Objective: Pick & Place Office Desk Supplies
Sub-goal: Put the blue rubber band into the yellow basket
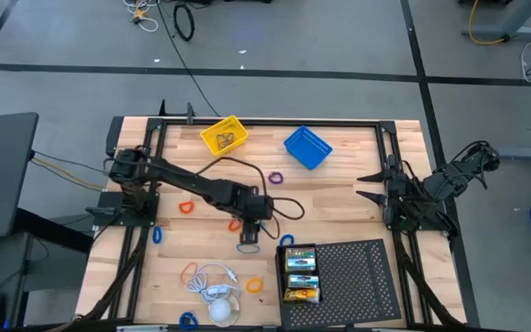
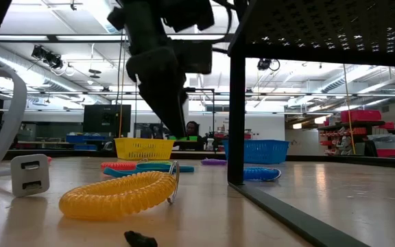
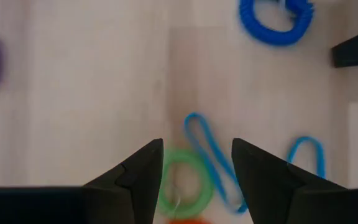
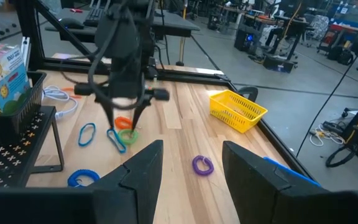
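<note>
The left gripper (image 3: 197,165) hangs released, jaws straddling the green ring (image 3: 182,183) and blue loop (image 3: 210,158) at table centre, poised to pinch. The right gripper (image 4: 191,165), at three o'clock, waits released and empty.

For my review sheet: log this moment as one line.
left gripper: open, above green loop and light-blue loop | right gripper: open, waiting at table's right | held: nothing

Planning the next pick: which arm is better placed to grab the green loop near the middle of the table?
Left. Its end effector hangs open directly over the green loop, one finger on each side. The right end effector waits at the table's right edge, well away from it.
</note>
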Available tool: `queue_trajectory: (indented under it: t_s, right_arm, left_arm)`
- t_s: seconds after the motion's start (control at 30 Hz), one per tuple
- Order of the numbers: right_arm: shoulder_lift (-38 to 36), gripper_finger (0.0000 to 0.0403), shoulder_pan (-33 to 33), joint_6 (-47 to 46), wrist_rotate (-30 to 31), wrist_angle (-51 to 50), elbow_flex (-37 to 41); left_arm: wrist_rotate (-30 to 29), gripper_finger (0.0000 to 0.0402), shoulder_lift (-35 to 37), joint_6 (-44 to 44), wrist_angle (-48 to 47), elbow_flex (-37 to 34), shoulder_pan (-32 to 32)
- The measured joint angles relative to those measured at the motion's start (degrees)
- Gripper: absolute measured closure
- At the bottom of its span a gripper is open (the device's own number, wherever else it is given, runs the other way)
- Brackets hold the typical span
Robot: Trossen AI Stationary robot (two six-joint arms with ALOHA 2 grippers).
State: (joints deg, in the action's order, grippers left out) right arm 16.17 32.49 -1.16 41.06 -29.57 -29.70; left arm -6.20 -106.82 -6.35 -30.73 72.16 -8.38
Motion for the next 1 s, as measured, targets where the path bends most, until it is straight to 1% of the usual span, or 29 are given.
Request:
queue_trajectory:
  t_s: [0.13, 0.23, 0.3, 0.5, 0.6, 0.67, 0.73, 0.8, 0.9, 0.93, 1.0]
  right_arm:
    - [0.0, 0.0227, 0.0, -0.1, 0.0, 0.0, 0.0]
    - [0.0, 0.0227, 0.0, 0.0, 0.0, 0.0, 0.0]
    - [0.0, 0.0227, 0.0, 0.1, 0.0, 0.0, 0.0]
    - [0.0, 0.0227, 0.0, 0.1, 0.0, 0.0, 0.0]
    - [0.0, 0.0227, 0.0, 0.1, 0.0, 0.1, 0.0]
    - [0.0, 0.0227, 0.0, 0.1, 0.0, 0.1, 0.0]
    - [0.0, 0.0227, 0.0, 0.1, 0.0, 0.1, 0.0]
    - [0.0, 0.0227, 0.0, 0.1, 0.0, 0.1, 0.0]
    - [0.0, 0.0227, 0.0, 0.1, 0.0, 0.1, 0.0]
    - [0.0, 0.0227, 0.0, 0.1, 0.0, 0.1, 0.0]
    - [0.0, 0.0227, 0.0, 0.1, 0.0, 0.1, 0.0]
  left_arm:
    - [4.8, 0.0204, -3.0, 0.0, 3.2, 0.0, -0.1]
    - [5.6, 0.0204, -5.0, -0.3, 3.4, 0.0, -0.3]
    - [5.5, 0.0205, -6.0, -0.5, 3.3, 0.0, -0.3]
    - [2.0, 0.0205, -7.3, -0.5, 4.2, 0.0, -0.3]
    - [0.6, 0.0217, -7.3, -0.5, 4.1, 0.0, -0.3]
    - [0.2, 0.0236, -7.3, -0.5, 4.1, 0.0, -0.2]
    - [0.0, 0.0265, -7.3, -0.6, 4.1, 0.0, -0.2]
    - [-0.7, 0.0305, -7.3, -0.7, 4.1, 0.0, -0.2]
    - [-2.6, 0.0378, -7.4, -1.5, 4.3, 0.0, -0.2]
    - [-3.0, 0.0388, -7.4, -1.8, 4.6, 0.0, -0.3]
    - [-3.2, 0.0394, -7.3, -1.9, 4.6, 0.2, -0.3]
